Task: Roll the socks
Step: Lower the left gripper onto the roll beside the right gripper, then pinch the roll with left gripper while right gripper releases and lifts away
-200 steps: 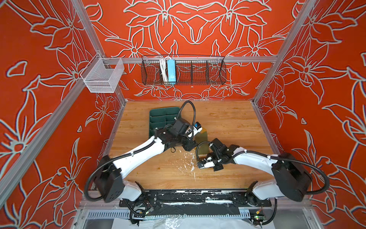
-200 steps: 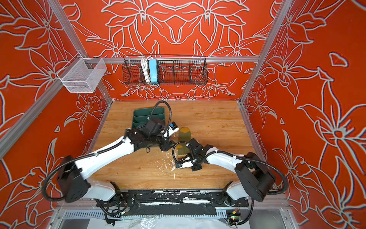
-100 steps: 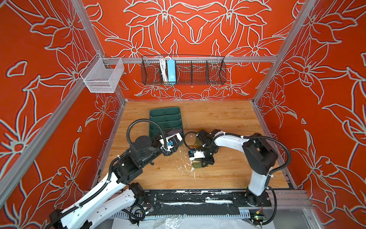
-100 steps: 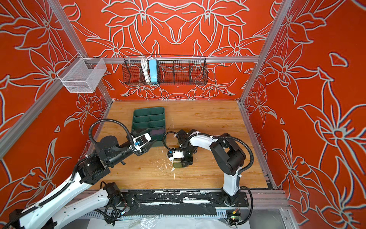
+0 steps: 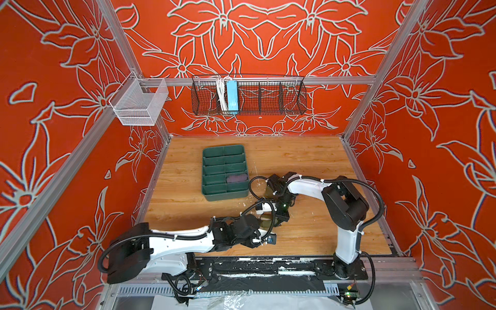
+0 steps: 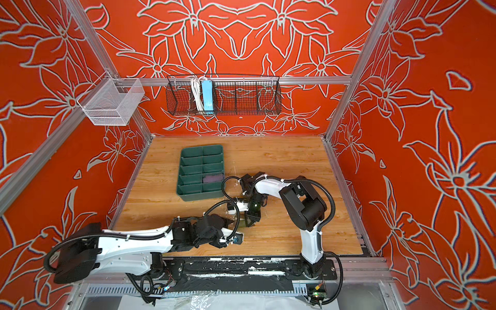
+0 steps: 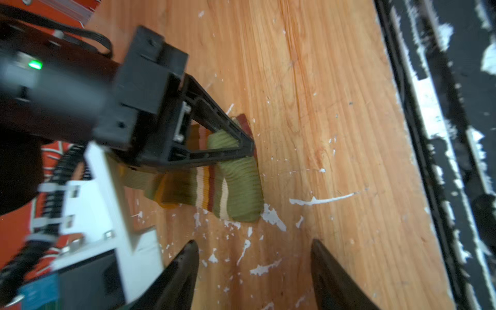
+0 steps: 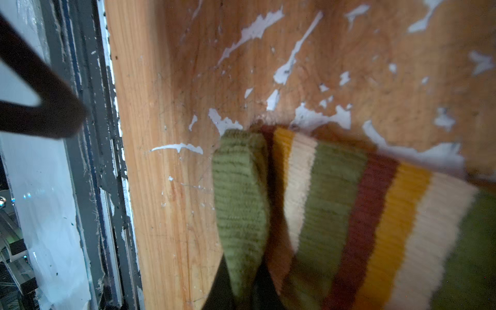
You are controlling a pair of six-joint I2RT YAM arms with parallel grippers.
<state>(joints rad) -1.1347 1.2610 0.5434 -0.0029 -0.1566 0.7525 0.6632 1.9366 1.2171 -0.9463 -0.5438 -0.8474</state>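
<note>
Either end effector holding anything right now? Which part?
The right end effector is shut on the olive sock, pinching its ribbed green cuff end. The left end effector is open and holds nothing.

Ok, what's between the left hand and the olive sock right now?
Only bare wooden table, scuffed with white flecks. The left wrist view shows the open left hand stopping short of the olive sock, with nothing else in the gap.

left gripper (image 7: pixel 252 244): gone from over the divided tray (image 5: pixel 224 196); now low by the front edge, facing the olive sock (image 7: pixel 241 188)
right gripper (image 7: pixel 245 147): holds the sock about where it lay; its arm's elbow has risen
</note>
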